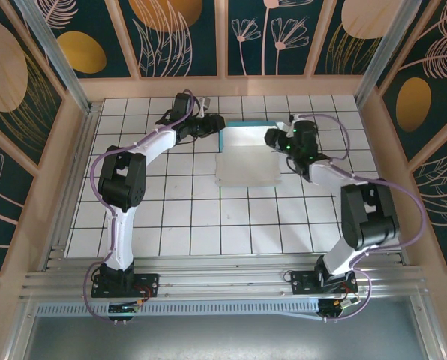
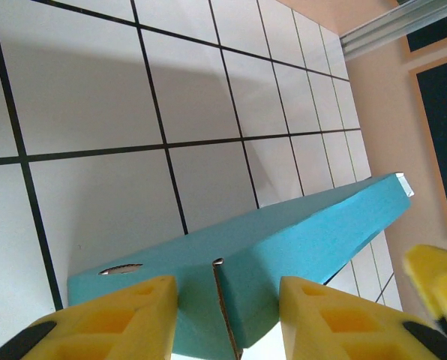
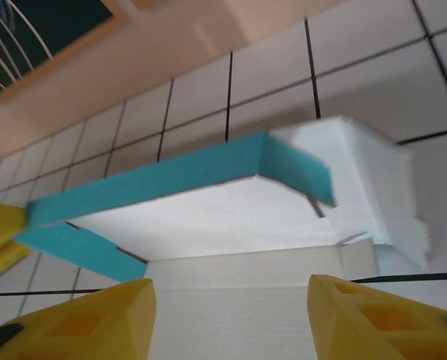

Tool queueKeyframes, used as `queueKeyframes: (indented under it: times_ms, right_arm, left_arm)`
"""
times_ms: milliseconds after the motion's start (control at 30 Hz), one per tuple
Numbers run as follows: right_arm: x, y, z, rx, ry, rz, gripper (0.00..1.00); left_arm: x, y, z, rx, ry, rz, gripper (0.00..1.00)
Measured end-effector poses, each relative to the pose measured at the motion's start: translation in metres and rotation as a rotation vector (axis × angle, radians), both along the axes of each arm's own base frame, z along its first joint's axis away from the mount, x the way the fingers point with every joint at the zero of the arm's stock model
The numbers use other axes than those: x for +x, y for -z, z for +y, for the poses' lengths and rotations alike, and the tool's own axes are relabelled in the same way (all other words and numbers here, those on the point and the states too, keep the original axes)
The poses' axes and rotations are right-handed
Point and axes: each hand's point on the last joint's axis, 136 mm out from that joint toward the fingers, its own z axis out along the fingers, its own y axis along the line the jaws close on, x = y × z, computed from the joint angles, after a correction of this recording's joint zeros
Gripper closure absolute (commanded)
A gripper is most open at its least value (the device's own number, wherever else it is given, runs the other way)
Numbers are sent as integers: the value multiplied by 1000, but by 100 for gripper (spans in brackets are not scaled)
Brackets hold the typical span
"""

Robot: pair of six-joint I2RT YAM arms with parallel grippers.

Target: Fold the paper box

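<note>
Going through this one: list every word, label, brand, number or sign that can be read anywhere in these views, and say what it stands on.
No readable text in any view.
The paper box: plain white and turquoise faces, no print.
The tiled table: black grid lines only.
The wall panels: leaf and flower drawings, no lettering.

No text, label, brand, number or sign can be read on anything here.
</note>
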Motion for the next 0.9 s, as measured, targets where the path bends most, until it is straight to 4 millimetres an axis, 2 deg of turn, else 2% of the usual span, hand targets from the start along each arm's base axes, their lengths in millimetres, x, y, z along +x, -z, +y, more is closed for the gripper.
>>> queueKeyframes:
  times_ms: [100, 167, 267, 367, 533, 700, 833, 900]
  right_arm:
    - [-4, -20, -30, -18, 9, -42, 21]
    - [-3, -23, -50, -54, 15, -61, 20]
    - [3, -9, -65, -122, -29, -24, 22]
    - [20, 12, -58, -157, -124, 17, 25]
    - [35, 51, -46, -178, -211, 83, 31]
    - [53, 67, -42, -206, -225, 93, 40]
    - [64, 75, -36, -215, -229, 97, 52]
    - [63, 80, -34, -218, -235, 107, 62]
  left_arm:
    - [0, 0, 0, 0, 0, 0, 60]
    - [0, 0, 0, 0, 1, 0, 60]
    - [0, 0, 0, -1, 2, 0, 60]
    - [0, 0, 0, -2, 2, 1, 60]
    - [0, 0, 0, -2, 3, 0, 60]
    - [0, 0, 0, -2, 3, 0, 60]
    - [0, 0, 0, -2, 3, 0, 60]
    - [0, 0, 0, -2, 3, 1, 60]
